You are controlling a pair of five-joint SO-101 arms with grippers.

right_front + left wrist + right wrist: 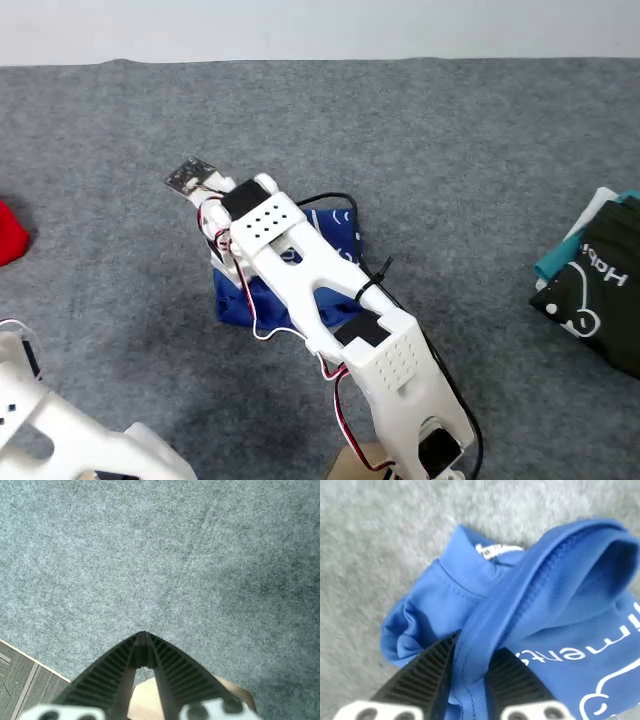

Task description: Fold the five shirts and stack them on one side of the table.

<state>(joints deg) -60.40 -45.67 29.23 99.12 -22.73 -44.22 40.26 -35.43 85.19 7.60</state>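
A blue shirt [237, 302] with white print lies crumpled in the middle of the grey table, partly hidden under my right arm. In the right wrist view, my right gripper [472, 647] is shut on a raised fold of the blue shirt [560, 605], close to its collar and label. My right gripper [220, 252] sits at the shirt's left edge in the high view. My left gripper [145, 636] is shut with nothing in it, hanging over bare grey felt near the table's front left corner.
A red shirt [8, 232] pokes in at the left edge. A stack of folded shirts [600, 280], black on top with teal and white beneath, sits at the right edge. The left arm's forearm [45, 420] fills the front left corner.
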